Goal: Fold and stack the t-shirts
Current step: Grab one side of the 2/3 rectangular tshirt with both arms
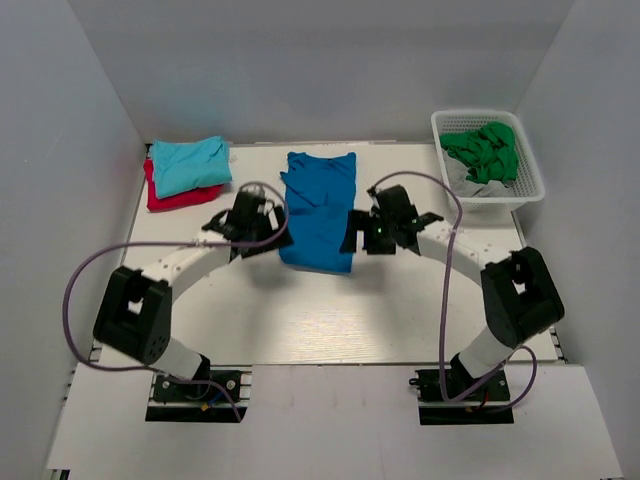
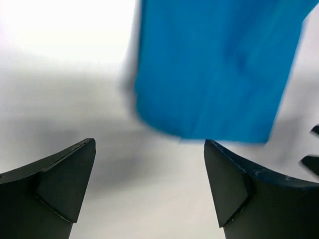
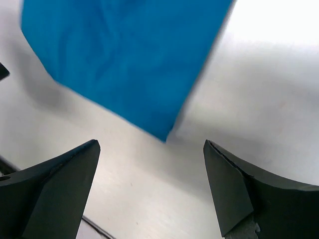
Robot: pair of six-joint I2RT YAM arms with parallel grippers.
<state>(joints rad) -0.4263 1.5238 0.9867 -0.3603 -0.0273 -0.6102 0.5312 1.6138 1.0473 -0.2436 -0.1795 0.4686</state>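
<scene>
1. Top external: shows the royal-blue tee [image 1: 318, 205] laid mid-table as a long narrow strip. Puts the left gripper [image 1: 268, 224] just beside its left edge and the right gripper [image 1: 360, 233] just beside its right, both toward the near hem. Shows also the turquoise tee [image 1: 190, 163] stacked on the red tee [image 1: 165, 197] at far left, and a basket [image 1: 478, 114] of green clothing [image 1: 482, 148] at far right. Reads as the crosswise fold not yet begun.
2. Left wrist: looks past the left gripper [image 2: 149, 144], spread and empty, over bare table [image 2: 60, 99] to the royal-blue tee [image 2: 214, 64] ahead, blurred and untouched. Best to come in low at the near corner and pinch every layer, not only the top one.
3. Right wrist: finds the right gripper [image 3: 152, 144] likewise spread wide, holding nothing, with a pointed corner of the royal-blue tee [image 3: 124, 55] just ahead. Match height and timing with the left so the hem lifts level, then carry toward the collar without dragging the strip.
</scene>
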